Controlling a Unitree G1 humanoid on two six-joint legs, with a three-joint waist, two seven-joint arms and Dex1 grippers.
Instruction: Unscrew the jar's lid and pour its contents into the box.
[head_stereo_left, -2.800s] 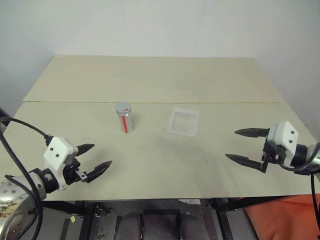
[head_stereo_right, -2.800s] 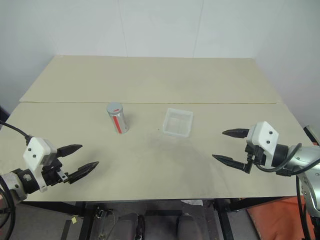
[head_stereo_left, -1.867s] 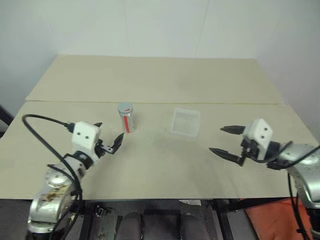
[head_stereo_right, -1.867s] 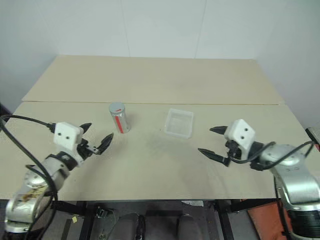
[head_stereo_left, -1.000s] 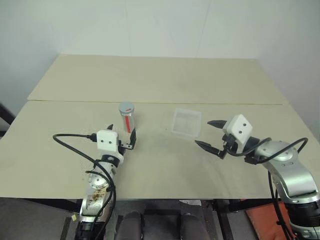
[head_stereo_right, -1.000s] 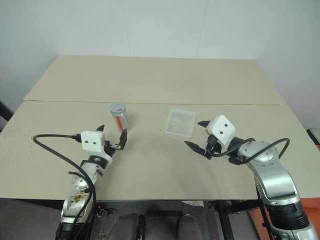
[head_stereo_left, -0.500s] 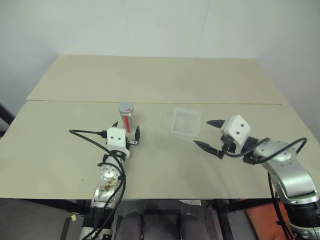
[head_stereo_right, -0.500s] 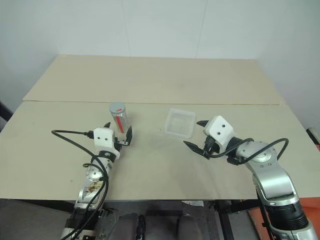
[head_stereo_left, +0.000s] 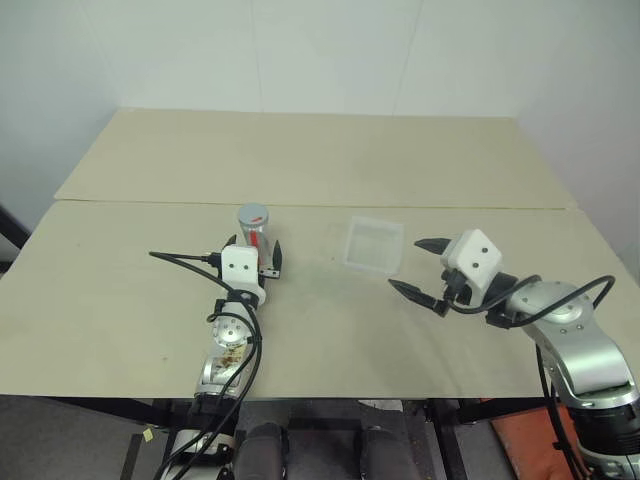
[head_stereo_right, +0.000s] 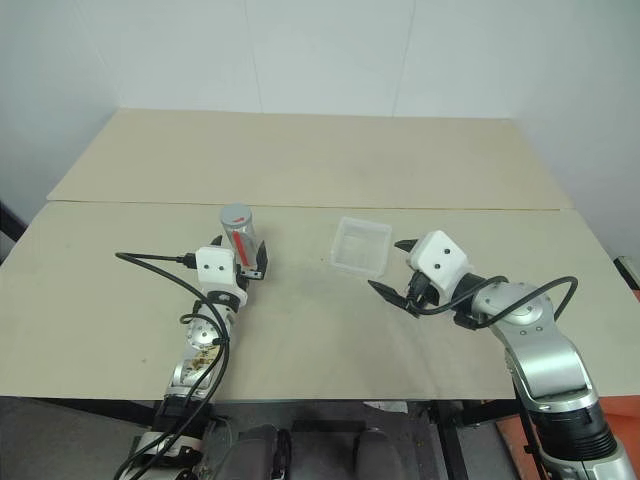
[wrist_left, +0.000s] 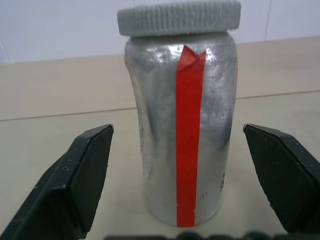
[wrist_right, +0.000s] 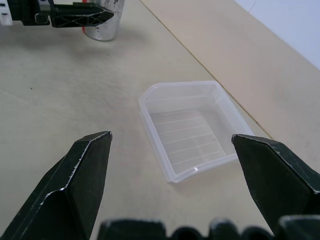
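The jar (wrist_left: 182, 125), a silvery cylinder with a red stripe, stands upright on the table with its grey ribbed lid (wrist_left: 179, 17) on. Its contents are hidden inside. My left gripper (head_stereo_left: 256, 250) is open and level. One finger (wrist_left: 85, 165) stands on each side of the jar with a gap to it. The clear plastic box (head_stereo_left: 373, 243) lies to the right of the jar, with nothing visible in it. My right gripper (head_stereo_left: 405, 265) hovers open just right of the box (wrist_right: 187, 130) and points toward it.
The beige table (head_stereo_left: 320, 330) has a seam (head_stereo_left: 450, 206) running across behind the jar and box. A black cable (head_stereo_left: 185, 259) loops out from my left wrist above the table. A white wall stands behind the table's far edge.
My left gripper has moved forward and slightly right to the jar, so its open fingers now flank it. The right gripper has stayed beside the box.
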